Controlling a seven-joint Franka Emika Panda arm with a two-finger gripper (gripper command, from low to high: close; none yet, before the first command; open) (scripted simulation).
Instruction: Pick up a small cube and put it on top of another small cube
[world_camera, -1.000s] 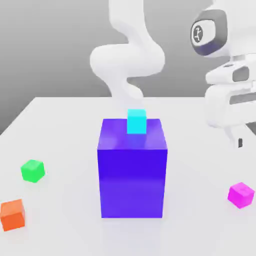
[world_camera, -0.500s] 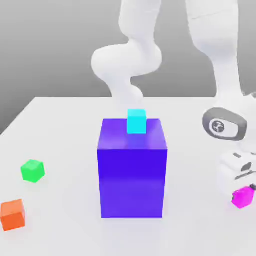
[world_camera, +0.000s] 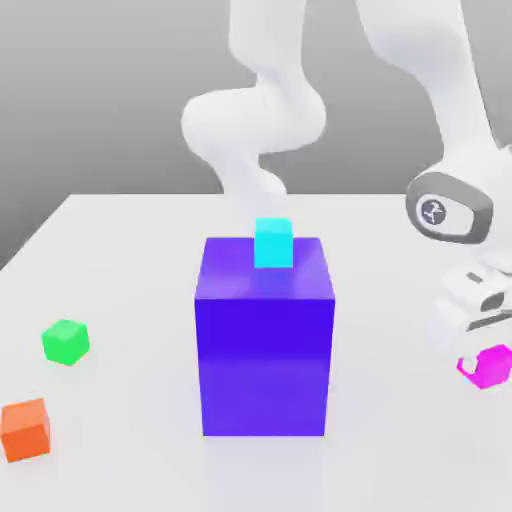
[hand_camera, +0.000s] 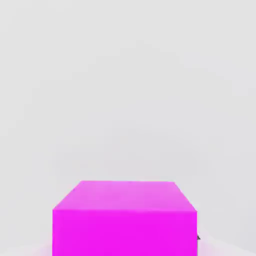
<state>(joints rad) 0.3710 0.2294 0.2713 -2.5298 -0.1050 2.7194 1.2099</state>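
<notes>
Scanning the exterior view from its left to its right:

Orange cube (world_camera: 25, 429): it sits on the white table (world_camera: 120, 240) at the front corner on the left. It is not part of the task.

Green cube (world_camera: 65, 341): this is the target. It rests on the table just behind the orange one, apart from it and well apart from the arm.

Purple block (world_camera: 264, 345): it is large and stands in the middle, between the green cube and the gripper. A cyan cube (world_camera: 273, 243) sits on its top, near the back edge.

Gripper (world_camera: 485, 352): it is low at the right edge, pointing down. The fingers are closed and they pinch the magenta cube (world_camera: 487, 366).

Magenta cube and the fingers: the cube is between the fingers, at their tips, very near the table surface. I cannot tell if it touches the table. In the hand view the cube (hand_camera: 124, 218) fills the near part and looks centred.

Risk one: the grip is only at the tips, so the cube could slip or rotate during the lift.

Risk two: the way to the green cube passes the purple block. A low carry could hit it or push the cyan cube.

Risk three: the green cube is small, so an off-centre release would let the magenta cube fall off.
</notes>
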